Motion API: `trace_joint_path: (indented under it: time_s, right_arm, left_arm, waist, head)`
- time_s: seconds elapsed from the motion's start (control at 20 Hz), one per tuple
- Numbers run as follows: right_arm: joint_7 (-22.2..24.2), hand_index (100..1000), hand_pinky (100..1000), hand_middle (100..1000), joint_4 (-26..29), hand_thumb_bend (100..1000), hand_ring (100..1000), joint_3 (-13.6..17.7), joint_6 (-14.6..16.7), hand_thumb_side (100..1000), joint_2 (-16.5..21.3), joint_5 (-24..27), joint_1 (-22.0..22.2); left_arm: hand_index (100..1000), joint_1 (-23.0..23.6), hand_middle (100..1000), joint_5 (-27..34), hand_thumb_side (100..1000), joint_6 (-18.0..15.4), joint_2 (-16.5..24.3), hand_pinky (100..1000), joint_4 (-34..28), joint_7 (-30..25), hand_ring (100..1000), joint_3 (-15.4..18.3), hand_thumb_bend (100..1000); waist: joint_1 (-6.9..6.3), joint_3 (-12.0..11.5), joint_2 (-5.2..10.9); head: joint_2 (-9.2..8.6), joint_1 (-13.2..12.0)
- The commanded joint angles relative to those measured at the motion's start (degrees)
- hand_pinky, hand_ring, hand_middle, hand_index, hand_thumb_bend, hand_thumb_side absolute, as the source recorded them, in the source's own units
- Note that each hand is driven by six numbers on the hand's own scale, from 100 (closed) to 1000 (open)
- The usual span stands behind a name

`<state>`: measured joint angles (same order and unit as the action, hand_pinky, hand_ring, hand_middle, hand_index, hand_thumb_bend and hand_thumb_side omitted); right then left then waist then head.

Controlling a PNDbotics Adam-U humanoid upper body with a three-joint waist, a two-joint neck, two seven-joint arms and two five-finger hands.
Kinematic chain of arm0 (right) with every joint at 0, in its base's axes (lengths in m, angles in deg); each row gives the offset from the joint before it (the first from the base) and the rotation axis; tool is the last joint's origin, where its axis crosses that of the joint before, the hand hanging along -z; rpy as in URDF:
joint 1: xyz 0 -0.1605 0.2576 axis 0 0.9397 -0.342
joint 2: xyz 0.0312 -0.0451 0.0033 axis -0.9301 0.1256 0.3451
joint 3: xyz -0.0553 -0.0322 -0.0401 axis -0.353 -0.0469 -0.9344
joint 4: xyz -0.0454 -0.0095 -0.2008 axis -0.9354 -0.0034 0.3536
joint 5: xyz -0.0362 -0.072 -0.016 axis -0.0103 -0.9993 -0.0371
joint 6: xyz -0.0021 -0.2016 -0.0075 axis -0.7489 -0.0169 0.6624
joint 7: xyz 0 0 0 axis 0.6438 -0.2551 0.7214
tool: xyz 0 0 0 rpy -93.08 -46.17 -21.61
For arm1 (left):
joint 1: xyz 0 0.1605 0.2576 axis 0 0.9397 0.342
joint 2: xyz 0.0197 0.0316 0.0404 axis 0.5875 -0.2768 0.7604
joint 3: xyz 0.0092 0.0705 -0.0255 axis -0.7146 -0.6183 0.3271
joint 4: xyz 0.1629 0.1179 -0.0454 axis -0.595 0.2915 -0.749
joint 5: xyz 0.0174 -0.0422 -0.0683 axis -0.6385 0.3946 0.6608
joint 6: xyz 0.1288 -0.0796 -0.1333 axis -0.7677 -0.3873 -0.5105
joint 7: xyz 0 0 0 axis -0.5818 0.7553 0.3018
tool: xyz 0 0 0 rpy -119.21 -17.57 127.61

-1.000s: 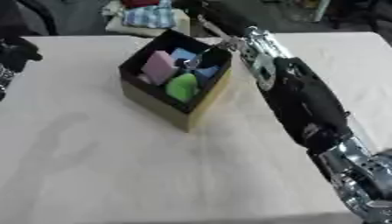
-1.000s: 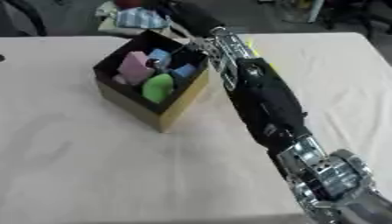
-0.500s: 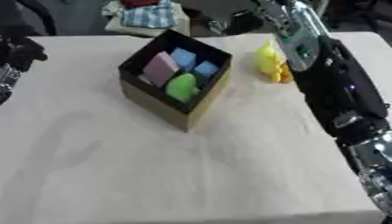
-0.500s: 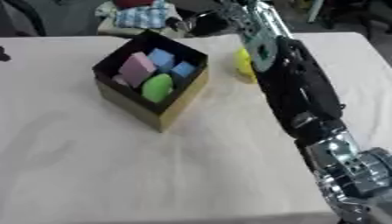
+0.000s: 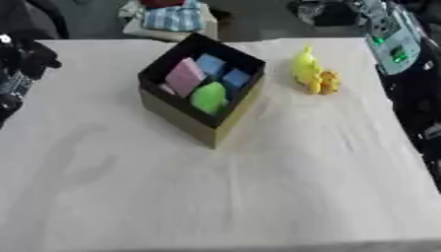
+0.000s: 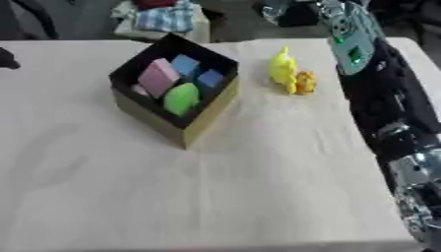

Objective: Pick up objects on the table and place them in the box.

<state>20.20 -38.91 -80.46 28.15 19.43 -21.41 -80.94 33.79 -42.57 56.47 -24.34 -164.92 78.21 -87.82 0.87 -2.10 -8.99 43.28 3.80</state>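
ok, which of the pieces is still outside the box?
The yellow toy with the orange part, lying on the table right of the box. The pink, blue and green pieces all sit inside the box.

— What does the work sit on?
— A table (image 5: 215, 197) under a pale cream cloth, faintly creased, evenly lit.

— And behind it?
— A dark floor (image 5: 258, 19) past the far edge. A low, light-coloured stand (image 5: 169, 29) is there, heaped with folded cloth (image 5: 172, 15) — blue checks, something red on top.

— Anything else back there?
— A dark shape at the far left corner (image 6: 26, 17), too blurred to name.
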Motion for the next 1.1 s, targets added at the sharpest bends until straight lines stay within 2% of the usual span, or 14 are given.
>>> trace_joint_path:
  time_s: [0.05, 0.4, 0.9, 1.1]
  right_arm:
    - [-0.95, 954, 694, 883, -3.06, 493, 808, 1.49, -1.08, 468, 2.14, -0.17, -0.77]
    - [-0.36, 930, 689, 859, -9.97, 478, 801, 2.77, -2.47, 470, 2.09, -1.06, -0.17]
    - [6.69, 912, 698, 841, -17.84, 406, 799, 2.77, -2.84, 421, 2.88, 0.39, 0.75]
    - [7.02, 911, 700, 842, -19.71, 366, 799, 2.89, -3.54, 395, 3.05, -0.71, 1.04]
  left_arm:
    - [803, -0.48, 568, -0.14, 666, 0.03, 1.47, 762, -0.58, 0.18, 612, 0.82, 523]
    - [803, -0.42, 568, -0.10, 666, 0.01, 1.40, 762, -0.56, 0.24, 612, 0.93, 523]
    - [804, -0.27, 569, -0.13, 668, 0.07, 1.35, 763, -0.57, -0.07, 613, 0.98, 520]
    - [805, -0.22, 569, -0.12, 669, 0.06, 1.33, 764, -0.57, -0.26, 613, 0.99, 520]
  waist:
    - [-0.08, 0.00, 0.07]
    - [-0.16, -0.20, 0.09]
    - [-0.15, -0.18, 0.03]
    - [-0.25, -0.13, 0.01]
  head:
    - [0.03, -0.33]
    - [0.08, -0.30]
    - [0.20, -0.56]
    - [0.25, -0.62]
